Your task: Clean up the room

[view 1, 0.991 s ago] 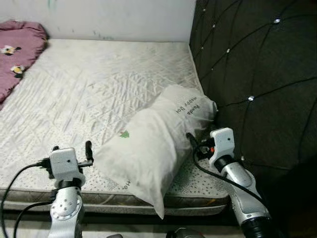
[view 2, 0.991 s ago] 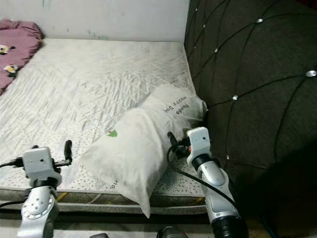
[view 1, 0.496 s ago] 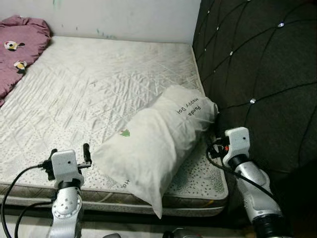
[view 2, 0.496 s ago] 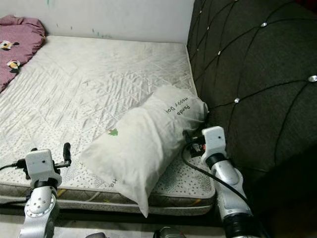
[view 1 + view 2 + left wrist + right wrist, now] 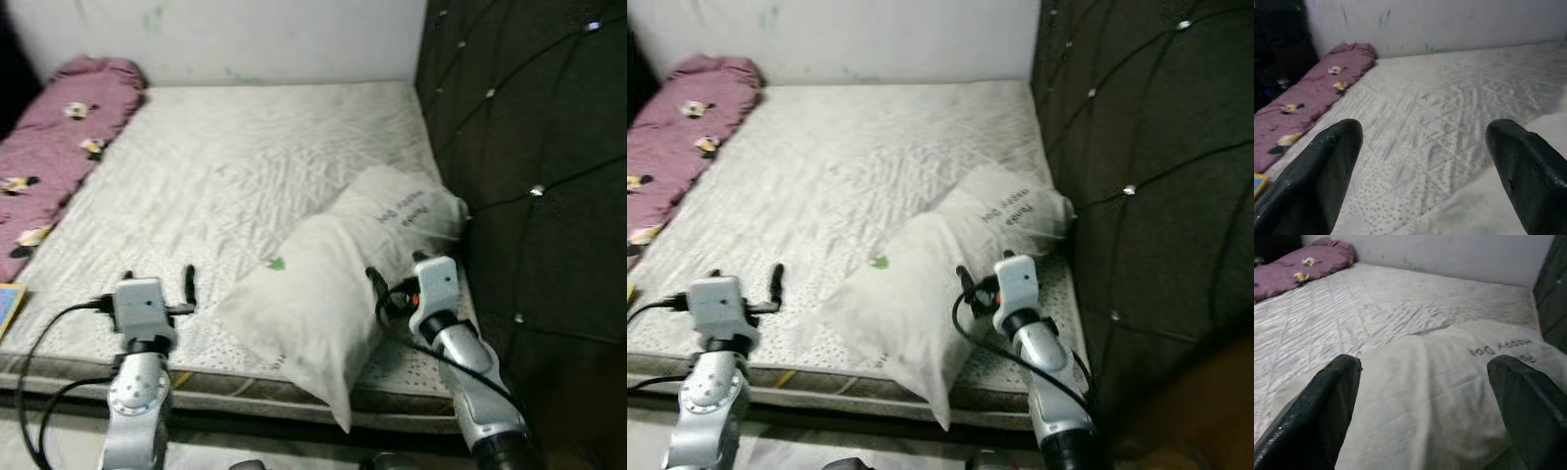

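1. A long white fabric pillow (image 5: pixel 338 294) lies on the bare white quilted mattress (image 5: pixel 225 166) in the lower right of the left eye view. Its long axis runs diagonally, from a corner that overhangs the mattress's near edge at the bottom centre up to the end that lies against the black tufted headboard (image 5: pixel 539 147) on the right.
2. The pillow's upper end carries dark printed writing, upside down from the head camera. In the right wrist view it reads roughly "Happy Do…" (image 5: pixel 1508 350); the rest is too blurred to make out. A small green mark (image 5: pixel 277 262) sits near the left edge of the pillowcase.
3. The pillowcase is smooth and softly creased; the mattress is stitched in a diamond pattern with a finely dotted band along its near edge. The headboard is dark, padded in large diamonds, with shiny studs at the crossings.
4. A mauve-pink rumpled blanket with small printed figures (image 5: pixel 59 147) lies along the mattress's left edge, running to the upper left corner, well apart from the pillow.
5. The right gripper (image 5: pixel 1425 396) hovers at the pillow's right flank near the mattress's near right corner, its fingers (image 5: pixel 1327 401) spread wide with the pillow's white cloth between them, not pinching it.
6. The left gripper (image 5: pixel 1425 161) is at the lower left over the mattress's near edge, just beside the pillow's lower end, its fingers (image 5: pixel 1322 166) spread wide.
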You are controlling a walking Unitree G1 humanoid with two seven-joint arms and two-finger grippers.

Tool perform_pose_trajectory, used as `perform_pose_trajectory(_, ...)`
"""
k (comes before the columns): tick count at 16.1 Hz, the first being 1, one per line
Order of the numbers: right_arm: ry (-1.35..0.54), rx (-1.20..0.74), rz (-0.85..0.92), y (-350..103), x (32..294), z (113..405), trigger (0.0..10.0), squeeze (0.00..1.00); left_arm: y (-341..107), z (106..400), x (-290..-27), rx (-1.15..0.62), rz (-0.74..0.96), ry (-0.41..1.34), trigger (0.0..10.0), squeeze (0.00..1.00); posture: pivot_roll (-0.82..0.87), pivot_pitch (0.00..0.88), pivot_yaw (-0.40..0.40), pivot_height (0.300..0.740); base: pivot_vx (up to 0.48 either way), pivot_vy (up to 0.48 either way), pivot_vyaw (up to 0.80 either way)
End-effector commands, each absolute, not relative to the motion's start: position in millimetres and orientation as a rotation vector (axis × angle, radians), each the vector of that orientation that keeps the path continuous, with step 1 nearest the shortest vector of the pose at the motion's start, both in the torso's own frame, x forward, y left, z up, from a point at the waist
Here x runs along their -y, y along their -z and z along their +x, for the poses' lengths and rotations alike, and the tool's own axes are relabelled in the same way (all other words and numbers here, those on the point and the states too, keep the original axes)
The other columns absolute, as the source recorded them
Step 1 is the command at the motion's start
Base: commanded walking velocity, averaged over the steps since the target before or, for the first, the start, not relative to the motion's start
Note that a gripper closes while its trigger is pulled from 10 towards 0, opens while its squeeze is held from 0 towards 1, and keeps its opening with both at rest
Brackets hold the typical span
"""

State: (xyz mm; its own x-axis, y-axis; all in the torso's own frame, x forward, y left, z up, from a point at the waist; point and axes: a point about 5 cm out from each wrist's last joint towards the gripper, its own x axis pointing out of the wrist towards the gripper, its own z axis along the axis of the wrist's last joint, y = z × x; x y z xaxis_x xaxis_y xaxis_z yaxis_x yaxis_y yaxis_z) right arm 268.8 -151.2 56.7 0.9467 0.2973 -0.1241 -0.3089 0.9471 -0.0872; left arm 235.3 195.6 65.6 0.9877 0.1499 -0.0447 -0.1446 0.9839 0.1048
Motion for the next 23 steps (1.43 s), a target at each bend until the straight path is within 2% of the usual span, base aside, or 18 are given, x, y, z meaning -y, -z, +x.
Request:
perform_pose_trajectory(1,-0.324,-0.06,-0.116,-71,148,272,10.0,0.0,-75,238,-192,-0.026,0.113,-0.118,10.0,0.0,-0.03,0.0,0.072,0.74,0.0,0.0,0.0)
perform_pose_trajectory(3,-0.244,-0.006,-0.117,-83,156,276,10.0,0.0,-84,240,-191,0.017,0.127,-0.119,10.0,0.0,-0.03,0.0,0.032,0.74,0.0,0.0,0.0)
perform_pose_trajectory(5,-0.152,0.044,-0.109,-90,159,275,10.0,0.0,-88,232,-205,0.022,0.125,-0.192,10.0,0.0,-0.03,0.0,0.013,0.74,0.0,0.0,0.0)
perform_pose_trajectory(10,-0.087,0.007,-0.082,-87,165,281,10.0,0.0,-83,221,-205,-0.018,0.109,-0.187,10.0,0.0,-0.03,0.027,0.002,0.74,0.0,0.0,-0.77)
perform_pose_trajectory(13,-0.056,0.018,-0.069,-91,172,276,10.0,0.0,-88,217,-194,-0.011,-0.08,-0.057,10.0,0.0,-0.04,0.033,0.012,0.74,0.0,0.0,-0.8)
perform_pose_trajectory(14,-0.061,0.015,-0.066,-91,172,276,10.0,0.0,-88,217,-180,-0.031,-0.117,0.062,10.0,0.0,-0.04,0.036,0.008,0.74,0.0,0.0,0.0)
perform_pose_trajectory(15,-0.081,0.008,-0.064,-91,169,277,10.0,0.0,-88,217,-168,-0.049,-0.073,0.167,10.0,0.0,-0.04,0.044,0.006,0.74,0.0,0.0,0.0)
perform_pose_trajectory(20,-0.093,-0.002,-0.058,-92,172,274,10.0,0.0,-89,211,-175,-0.052,-0.075,0.119,10.0,0.0,-0.04,0.053,-0.009,0.74,0.0,0.0,0.0)
perform_pose_trajectory(23,-0.1,-0.006,-0.079,-92,173,277,10.0,0.0,-93,211,-189,-0.025,-0.021,-0.012,10.0,0.0,-0.03,0.053,-0.02,0.74,0.0,0.0,0.0)
